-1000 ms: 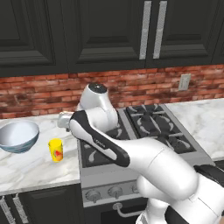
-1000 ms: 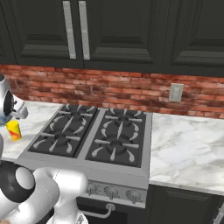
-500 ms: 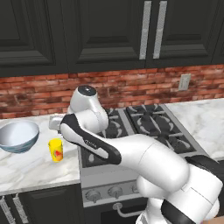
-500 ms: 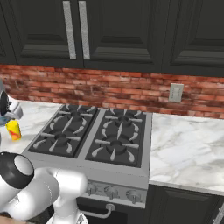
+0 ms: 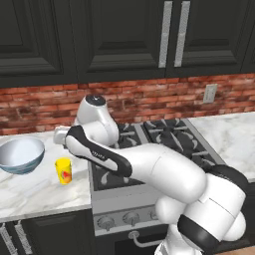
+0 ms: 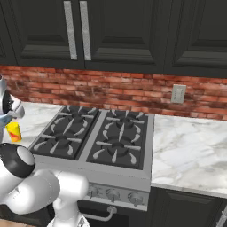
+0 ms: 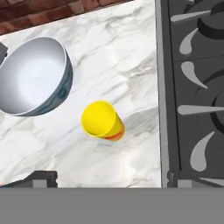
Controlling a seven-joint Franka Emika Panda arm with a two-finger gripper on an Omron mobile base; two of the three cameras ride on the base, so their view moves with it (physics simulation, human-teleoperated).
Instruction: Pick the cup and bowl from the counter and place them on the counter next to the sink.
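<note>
Arm has swung left over the last second, hand now above counter (image 5: 35, 191). Gripper (image 7: 107, 177) fully open, empty. Cup (image 7: 103, 120) centre of hand view, upright; bowl (image 7: 33, 76) upper left, apart. Descent onto cup likely next.

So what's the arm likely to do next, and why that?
Probably lower the open end effector straight down around the cup. In the hand view the cup stands upright on the counter between the finger tips, nothing is held, and the bowl sits apart to one side, leaving room.
</note>
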